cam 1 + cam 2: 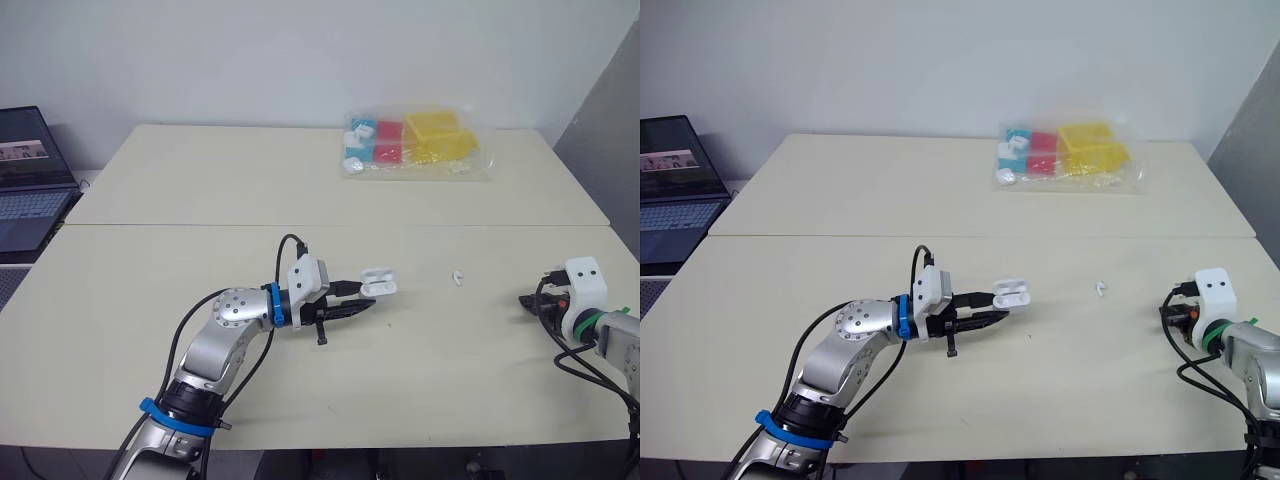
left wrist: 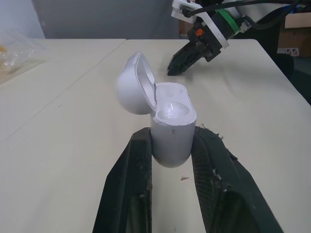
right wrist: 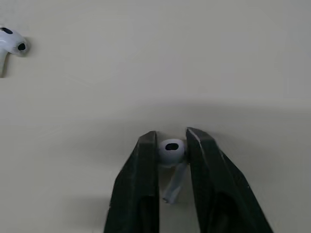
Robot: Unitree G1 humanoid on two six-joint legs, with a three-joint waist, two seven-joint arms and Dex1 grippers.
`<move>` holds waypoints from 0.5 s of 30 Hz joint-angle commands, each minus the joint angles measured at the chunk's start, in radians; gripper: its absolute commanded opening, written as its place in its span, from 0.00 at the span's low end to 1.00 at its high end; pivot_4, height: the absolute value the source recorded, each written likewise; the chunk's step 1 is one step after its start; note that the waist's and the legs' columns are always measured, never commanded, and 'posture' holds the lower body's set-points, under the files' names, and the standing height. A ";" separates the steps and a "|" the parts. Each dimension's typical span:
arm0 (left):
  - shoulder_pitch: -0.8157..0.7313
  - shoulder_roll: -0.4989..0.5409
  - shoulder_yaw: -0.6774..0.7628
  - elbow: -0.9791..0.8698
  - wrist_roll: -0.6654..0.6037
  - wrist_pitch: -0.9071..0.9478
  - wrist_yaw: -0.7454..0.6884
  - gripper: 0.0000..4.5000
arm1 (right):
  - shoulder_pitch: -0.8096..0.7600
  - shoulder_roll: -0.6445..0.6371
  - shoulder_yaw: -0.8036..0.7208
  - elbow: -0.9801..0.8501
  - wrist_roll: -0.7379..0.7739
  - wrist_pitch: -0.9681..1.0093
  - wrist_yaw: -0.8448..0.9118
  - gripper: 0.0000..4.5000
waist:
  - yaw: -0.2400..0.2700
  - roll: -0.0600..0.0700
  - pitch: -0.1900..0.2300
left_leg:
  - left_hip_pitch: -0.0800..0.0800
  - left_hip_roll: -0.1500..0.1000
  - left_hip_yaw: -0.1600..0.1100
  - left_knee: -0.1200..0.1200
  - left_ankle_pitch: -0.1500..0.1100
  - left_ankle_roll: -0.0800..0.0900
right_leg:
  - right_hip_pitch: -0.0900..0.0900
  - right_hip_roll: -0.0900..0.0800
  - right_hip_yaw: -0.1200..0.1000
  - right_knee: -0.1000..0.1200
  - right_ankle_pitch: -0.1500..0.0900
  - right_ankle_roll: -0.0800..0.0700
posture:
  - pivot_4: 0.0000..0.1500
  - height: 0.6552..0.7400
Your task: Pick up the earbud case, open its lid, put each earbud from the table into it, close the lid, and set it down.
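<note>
Student: Location of the small white glossy plastic earbud case [image 1: 378, 282]?

Tutor: It was held above the beige table [image 1: 200, 180], near the middle. The two black fingers of the left gripper [image 1: 362, 297] were clamped low on its body. Its hinged lid stood open and both wells appeared empty.

Student: And the right gripper [image 1: 527, 300]?

Tutor: It was at the right, low over the table. Its fingers were closed on the bulb of one white stemmed earbud [image 3: 171, 151], with the stem pointing back between them. Whether that earbud had left the surface could not be told. The second white earbud [image 1: 457, 277] lay on the table between the two grippers, apart from both.

Student: Handling qualities?

Tutor: All three pieces were judged light, rigid and slick. The case's rounded shell could twist or slide in a pinch, so the low hold on its sides, clear of hinge and lid, suited it. The earbud was tiny and smooth, and a hard squeeze on the bulb might shoot it out. The stem would have to be guided into a well.

Student: Obstacles?

Tutor: The raised lid stood beside the wells and could be struck on approach. The loose earbud lay along the line between the grippers. A clear plastic bag of coloured boxes [image 1: 420, 140] at the far side and a dark laptop [image 1: 30, 190] at the far left were well apart.
</note>
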 commanded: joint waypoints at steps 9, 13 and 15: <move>-0.006 0.009 0.007 -0.025 -0.002 -0.034 -0.003 0.17 | 0.037 -0.080 0.038 -0.184 0.011 -0.014 0.076 0.10 | 0.000 0.000 0.000 | 0.000 0.000 0.000 0.000 0.000 0.000 | 0.000 0.000 0.000 0.000 0.000 0.000 | 1.00 1.00; -0.008 0.016 0.012 -0.020 -0.004 -0.036 -0.008 0.17 | 0.069 -0.187 0.132 -0.257 -0.017 -0.147 0.206 0.10 | -0.001 0.000 0.000 | 0.000 0.000 0.000 0.000 0.000 0.000 | -0.001 0.000 0.000 -0.001 0.000 0.000 | 1.00 1.00; -0.008 0.020 0.013 -0.017 -0.003 -0.040 -0.011 0.17 | 0.085 -0.240 0.176 -0.282 -0.040 -0.221 0.270 0.10 | -0.001 0.000 0.000 | -0.001 0.000 0.000 0.000 0.000 0.000 | -0.001 0.001 -0.001 -0.001 0.000 0.000 | 1.00 1.00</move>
